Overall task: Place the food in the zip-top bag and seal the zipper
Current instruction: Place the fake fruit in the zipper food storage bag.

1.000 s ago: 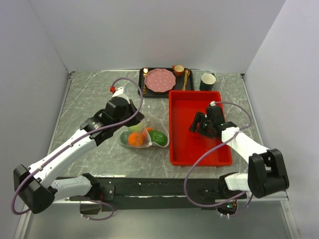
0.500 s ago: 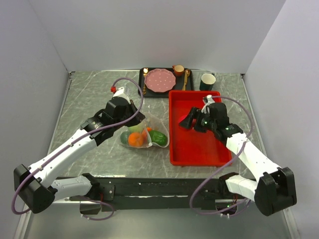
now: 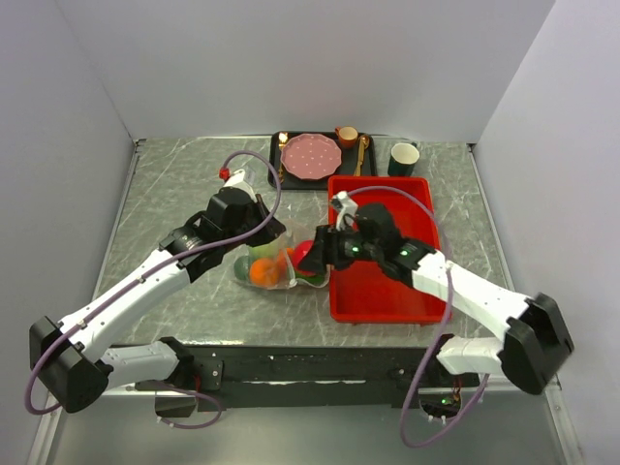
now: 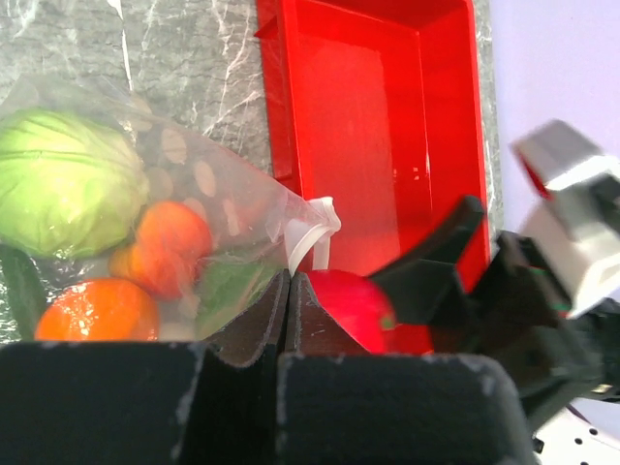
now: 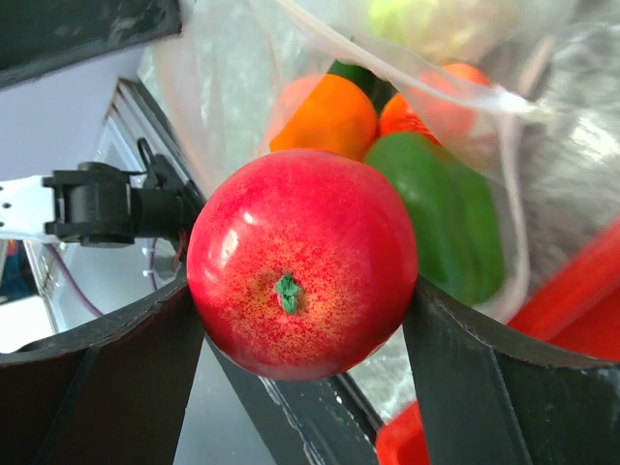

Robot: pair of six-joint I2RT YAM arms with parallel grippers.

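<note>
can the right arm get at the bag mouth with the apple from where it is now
Probably yes. The right gripper holds the red apple right at the bag, whose mouth edge the left gripper pinches; nothing stands between them. The film looks slack, so the opening may be narrow.

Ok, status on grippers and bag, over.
Left gripper shut on zip-top bag edge. Right gripper holds red apple at bag mouth. Other food already inside. Nothing blocking.

6 toy foods point(image 3: 260, 273) — 1 pale green cabbage point(image 4: 58, 179), 1 orange point(image 4: 97, 310), 1 red-yellow fruit point(image 4: 170, 242), 1 dark green avocado point(image 4: 17, 286), 1 green pepper point(image 5: 446, 213), 1 red apple point(image 5: 302, 262). 1 clear dotted plastic bag point(image 4: 194, 174), 1 red tray point(image 3: 387, 199), 1 black tray point(image 3: 305, 184), 1 pink round plate point(image 3: 310, 156), 2 cups point(image 3: 346, 136) point(image 3: 404, 158), 2 gold utensils point(image 3: 282, 160) point(image 3: 361, 155).
</note>
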